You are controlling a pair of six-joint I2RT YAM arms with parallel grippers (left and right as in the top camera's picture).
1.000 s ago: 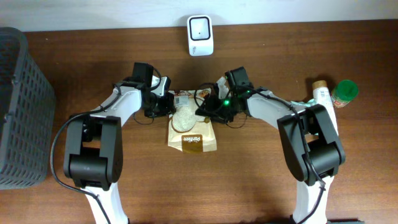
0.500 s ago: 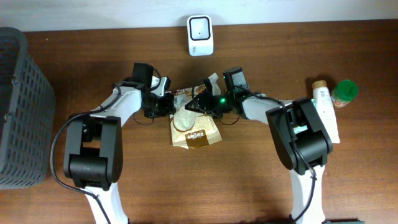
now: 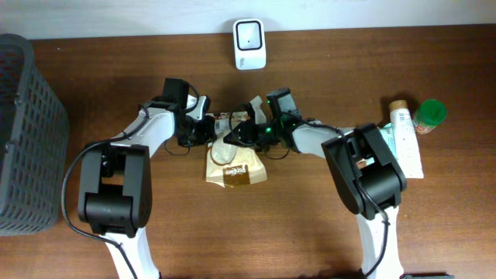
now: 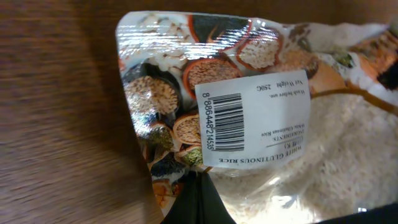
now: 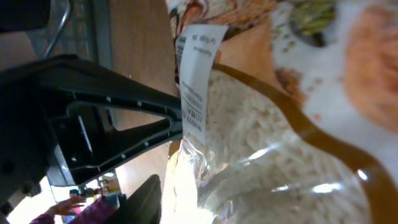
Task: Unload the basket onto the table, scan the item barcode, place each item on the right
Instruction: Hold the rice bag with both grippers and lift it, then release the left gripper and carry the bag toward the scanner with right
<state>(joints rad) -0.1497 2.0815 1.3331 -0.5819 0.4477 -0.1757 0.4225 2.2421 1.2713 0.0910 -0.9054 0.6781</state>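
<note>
The left pincer [image 3: 211,130] was shut at the left edge of the bag [image 3: 236,167], which lay mid-bench [image 3: 310,217] below the scanner [image 3: 249,33]. The right pincer [image 3: 242,133] had slid left to the bag's top, but I could not tell if it held it. A right-arm lift looked close.

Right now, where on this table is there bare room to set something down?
Bare wood lies between the basket and the left arm, between the rice bag and the near edge, and right of the right arm's base. Crowded around the bag and by the bottles.
</note>
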